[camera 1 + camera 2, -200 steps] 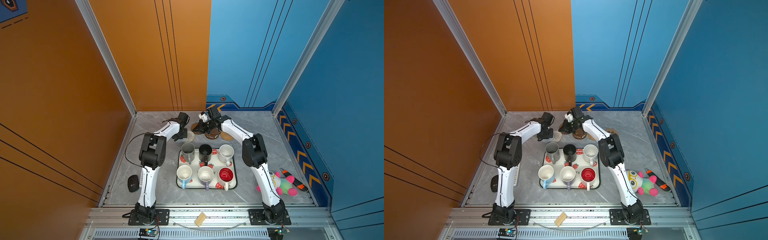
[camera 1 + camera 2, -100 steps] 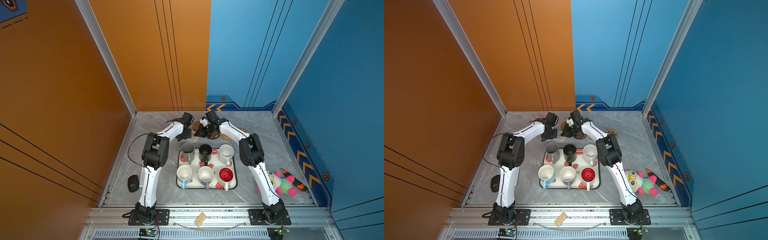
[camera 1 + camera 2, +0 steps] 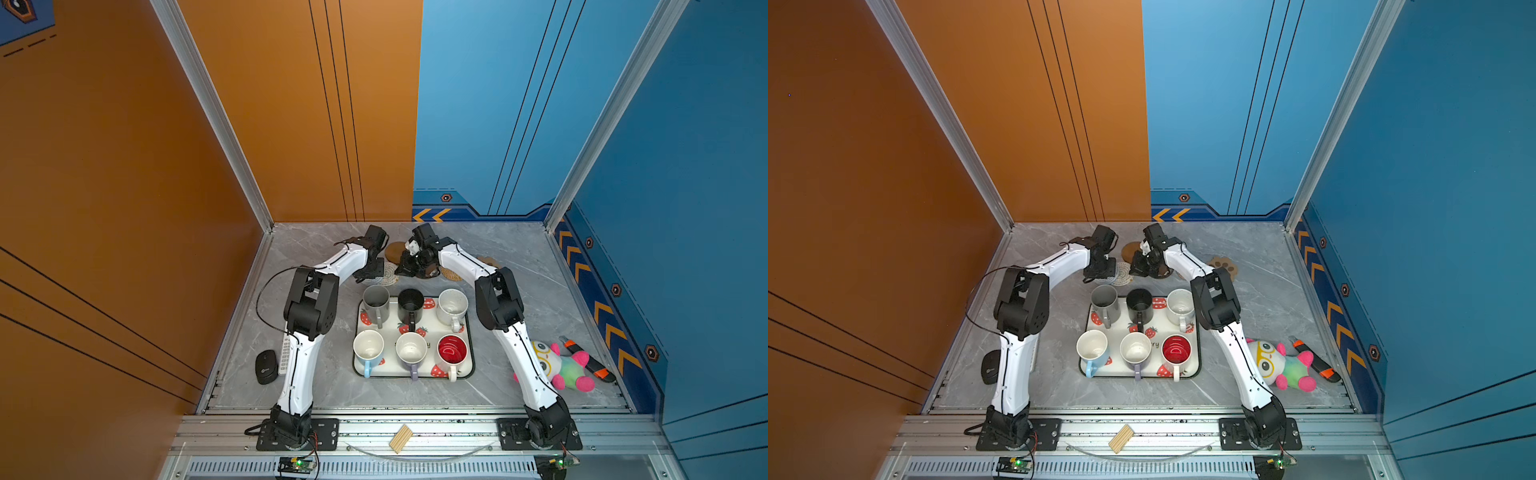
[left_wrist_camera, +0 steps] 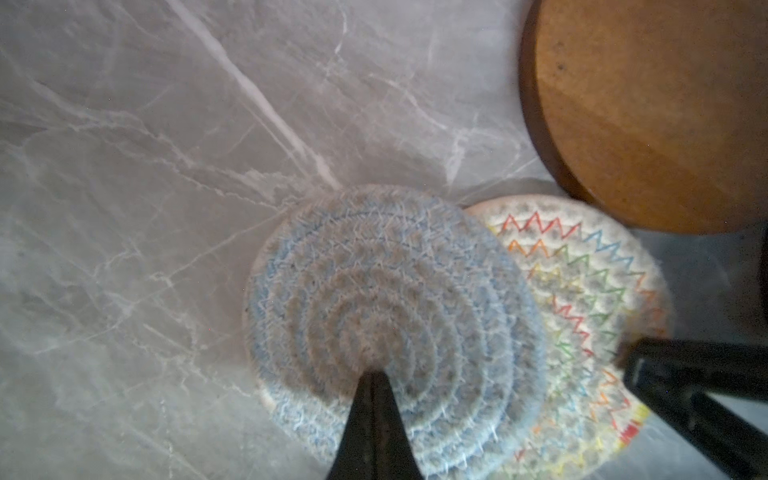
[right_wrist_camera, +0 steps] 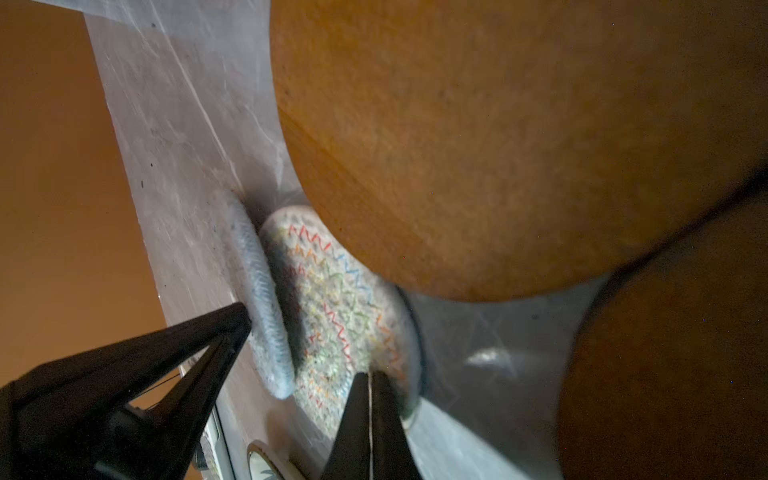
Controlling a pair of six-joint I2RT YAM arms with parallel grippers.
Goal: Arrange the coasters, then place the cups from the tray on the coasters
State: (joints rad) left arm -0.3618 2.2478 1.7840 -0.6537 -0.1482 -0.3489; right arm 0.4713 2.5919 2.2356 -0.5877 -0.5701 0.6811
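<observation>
The tray (image 3: 399, 376) holds the cups: grey (image 3: 376, 305), black (image 3: 410, 305), speckled white (image 3: 453, 307), blue-sided (image 3: 368, 351), lilac-sided (image 3: 411, 351) and red-lined (image 3: 452, 353). Behind it lie the coasters. A grey woven one (image 4: 390, 291) overlaps a cream zigzag one (image 4: 582, 291) beside a brown wooden disc (image 4: 648, 112). My left gripper (image 4: 372, 376) is shut, its tip pressing on the grey coaster. My right gripper (image 5: 369, 374) is shut, its tip on the cream coaster (image 5: 332, 316). A second brown disc (image 5: 685, 353), a rattan coaster (image 3: 451, 274) and the paw-print one (image 3: 1224, 264) lie to the right.
A black mouse (image 3: 266, 365) lies left of the left arm. A plush toy (image 3: 561, 365) and an orange-black tool (image 3: 586, 363) sit at the right. A wooden block (image 3: 401, 438) rests on the front rail. Walls close the back and sides.
Both arms reached in toward the coaster pile; the right gripper came down onto the cream coaster. A wooden disc now shows between the two wrists.
</observation>
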